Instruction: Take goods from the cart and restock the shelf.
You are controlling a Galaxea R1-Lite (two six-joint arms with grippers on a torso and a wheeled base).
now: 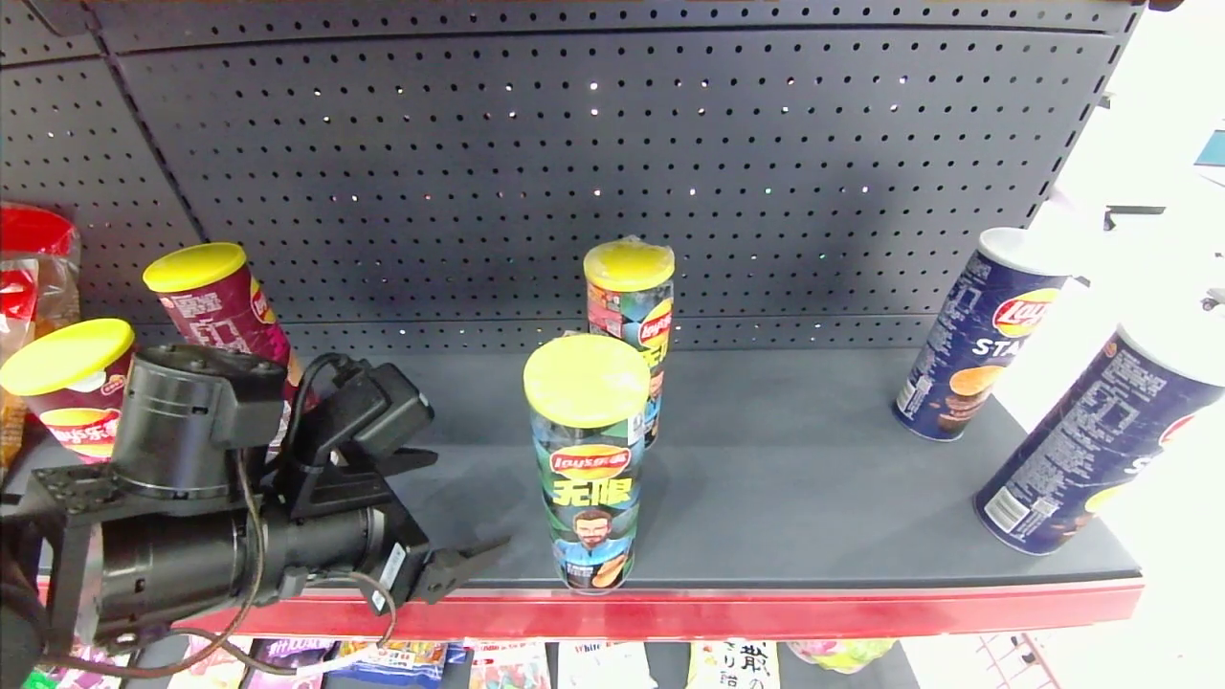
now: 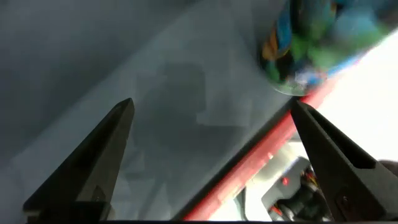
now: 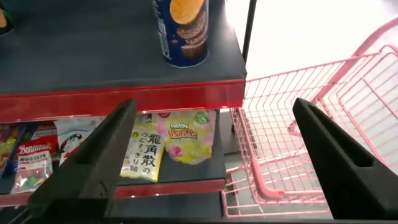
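Black and empty, the left gripper [image 1: 459,512] is held just above the red front lip of the dark grey metal shelf [image 1: 813,459], its two pointed fingers spread wide. Just beside it, toward the robot's right and apart from the fingers, a tall cylindrical chip can [image 1: 589,469] with a yellow lid and a green-and-blue wrap is stood upright at the shelf's front edge. A second can of the same kind [image 1: 632,325] is placed behind it, near the perforated back panel [image 1: 593,172]. Two maroon cans [image 1: 225,306] with yellow lids are seen behind the left arm, and two dark blue cans [image 1: 967,335] are stood at the shelf's right end. The right gripper [image 3: 211,162], likewise spread and empty, is held before the pink wire cart [image 3: 298,124] and a lower shelf on which flat snack bags [image 3: 180,134] are laid.
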